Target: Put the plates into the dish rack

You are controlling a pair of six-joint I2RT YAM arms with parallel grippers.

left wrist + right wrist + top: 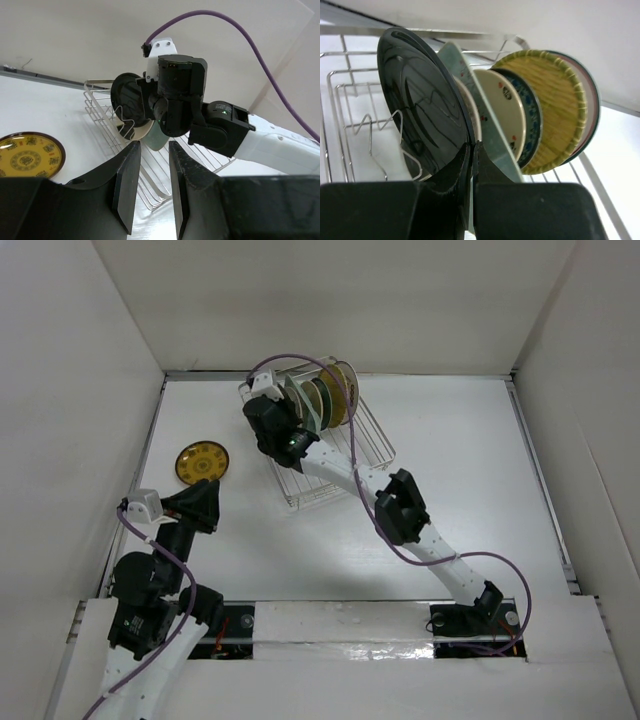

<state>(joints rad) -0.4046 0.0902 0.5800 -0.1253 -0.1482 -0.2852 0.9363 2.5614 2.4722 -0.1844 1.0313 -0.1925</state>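
Observation:
The silver wire dish rack (312, 490) stands at the table's middle back, with several plates standing upright in it (335, 398). My right gripper (292, 412) is at the rack's left end, shut on the rim of a black plate (420, 115), which stands upright among the tines. Behind it stand the pale green rectangular plate (487, 125), a white plate with red print (502, 107) and a yellow woven-look plate (547, 105). A brown-and-yellow patterned plate (201, 463) lies flat on the table, left of the rack. My left gripper (207, 488) hovers open and empty just near of it.
White walls close in the table on the left, back and right. The rack (100, 107) and the right arm's wrist (182, 92) fill the left wrist view, with the patterned plate (27, 157) at its lower left.

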